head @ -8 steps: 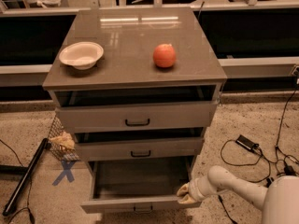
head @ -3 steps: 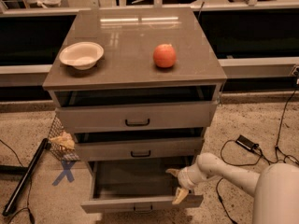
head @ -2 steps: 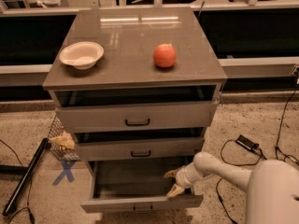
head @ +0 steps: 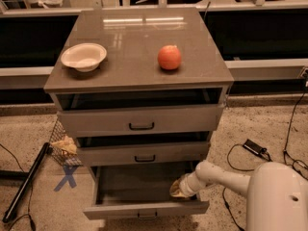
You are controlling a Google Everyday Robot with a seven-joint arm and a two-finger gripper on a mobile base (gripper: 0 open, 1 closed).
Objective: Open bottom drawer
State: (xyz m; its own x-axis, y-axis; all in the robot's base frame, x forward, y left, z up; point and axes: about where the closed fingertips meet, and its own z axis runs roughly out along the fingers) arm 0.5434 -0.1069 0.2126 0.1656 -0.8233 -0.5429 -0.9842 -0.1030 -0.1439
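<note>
Bottom drawer (head: 115,210) stands pulled out. The gripper (head: 177,188) is inside its tray, right side, grip state cannot be told, shifted left from the near-right corner.

Your gripper (head: 177,188) sits low in the view, over the right front corner of the bottom drawer (head: 120,210), just inside its front edge and close to its right wall. You cannot tell whether it touches the tray. Your arm (head: 226,178) reaches it from the lower right corner, running leftward and almost level from the white body (head: 276,196). At the rounded wrist joint (head: 204,170) it bends, so the gripper points left and down into the tray.
</note>
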